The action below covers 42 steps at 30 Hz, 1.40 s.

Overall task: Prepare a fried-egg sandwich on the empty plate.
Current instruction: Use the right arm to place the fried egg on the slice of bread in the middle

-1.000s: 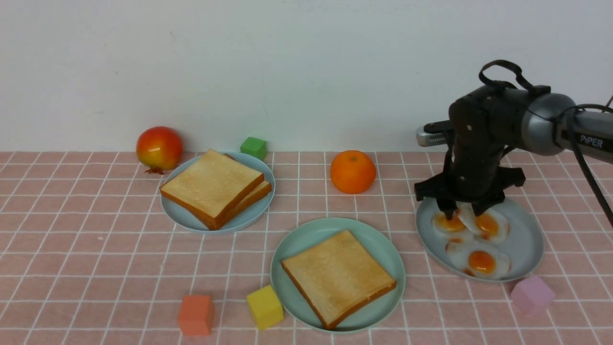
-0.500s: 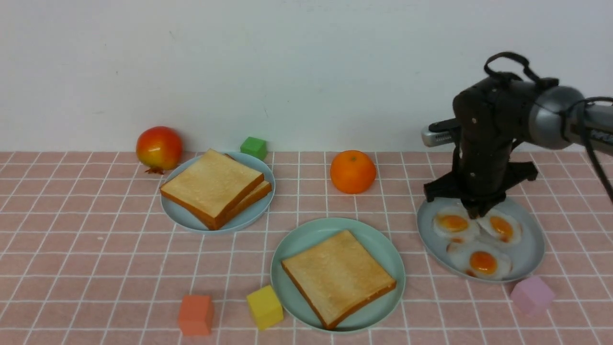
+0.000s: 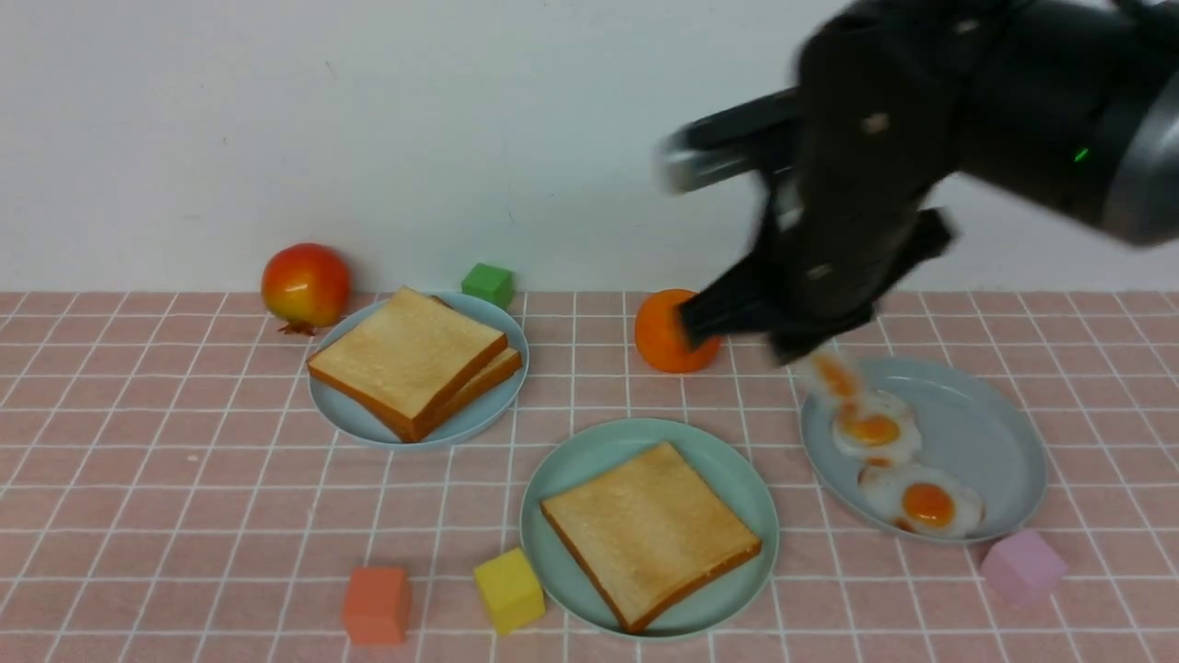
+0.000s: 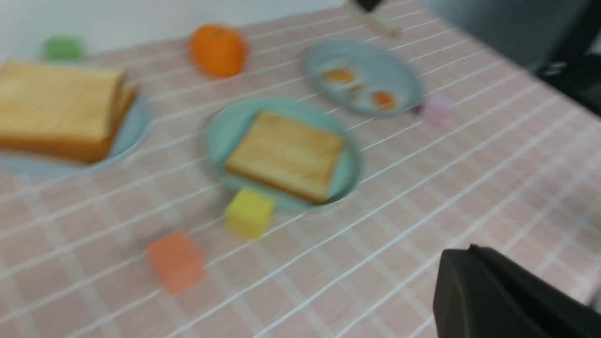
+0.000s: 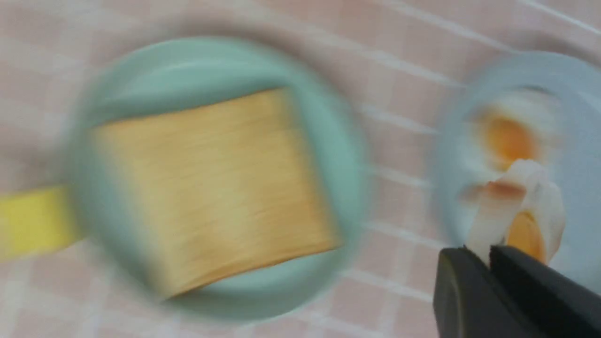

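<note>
The mint-green plate (image 3: 571,460) sits front centre with one toast slice (image 3: 649,529) on it. It also shows in the left wrist view (image 4: 225,126) and in the right wrist view (image 5: 188,65). Two more toast slices (image 3: 410,359) are stacked on a blue-grey plate (image 3: 368,425) at the back left. My right gripper (image 3: 811,354) is shut on a fried egg (image 3: 829,376) and holds it in the air over the left edge of the right blue-grey plate (image 3: 995,433). The held egg (image 5: 526,220) hangs from the closed jaws. Two eggs (image 3: 870,428) stay on that plate. My left gripper (image 4: 469,256) appears shut and empty, well above table height.
A red fruit (image 3: 306,284) and a green cube (image 3: 488,281) are at the back left. An orange (image 3: 659,331) is partly behind my right arm. A yellow cube (image 3: 508,589) and an orange cube (image 3: 376,603) lie front left of the mint plate. A pink cube (image 3: 1022,566) lies front right.
My right gripper closed on one egg, lifted it off the right plate and swung up and left with it. Two eggs are left on that plate.
</note>
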### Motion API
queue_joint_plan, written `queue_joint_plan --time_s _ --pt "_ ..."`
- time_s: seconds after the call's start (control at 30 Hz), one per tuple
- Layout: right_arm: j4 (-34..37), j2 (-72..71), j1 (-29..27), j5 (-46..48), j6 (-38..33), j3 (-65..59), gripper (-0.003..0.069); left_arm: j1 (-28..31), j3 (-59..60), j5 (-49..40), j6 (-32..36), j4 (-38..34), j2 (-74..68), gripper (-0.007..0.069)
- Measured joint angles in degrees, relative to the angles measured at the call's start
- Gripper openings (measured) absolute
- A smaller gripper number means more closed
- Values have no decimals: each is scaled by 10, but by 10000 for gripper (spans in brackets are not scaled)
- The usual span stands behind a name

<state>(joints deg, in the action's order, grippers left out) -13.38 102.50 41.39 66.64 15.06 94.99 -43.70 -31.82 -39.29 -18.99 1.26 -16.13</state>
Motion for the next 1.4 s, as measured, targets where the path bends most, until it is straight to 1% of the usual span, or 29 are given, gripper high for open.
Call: queue_joint_plan --time_s 0.07,0.13,0.17,0.23,0.4,0.63,1.03,1.4 --pt "-1 13 50 -6 0 0 75 0 0 -20 -46 44 0 12" --pt "-8 31 82 -16 3 0 75 0 0 -29 -68 63 0 12" --pt "-20 46 95 -25 10 0 75 0 0 -31 -77 70 0 12" --pt "-40 71 105 -32 19 0 75 0 0 -33 -82 73 0 12" --pt "-73 120 103 -43 25 -1 75 0 0 -33 -85 68 0 12" --pt "-106 151 103 -57 26 -1 75 0 0 -31 -85 55 0 12" --pt "-104 182 103 -88 26 -1 75 0 0 -31 -85 44 0 12" --pt "-121 189 104 -77 30 -1 75 0 0 -31 -85 38 0 12"
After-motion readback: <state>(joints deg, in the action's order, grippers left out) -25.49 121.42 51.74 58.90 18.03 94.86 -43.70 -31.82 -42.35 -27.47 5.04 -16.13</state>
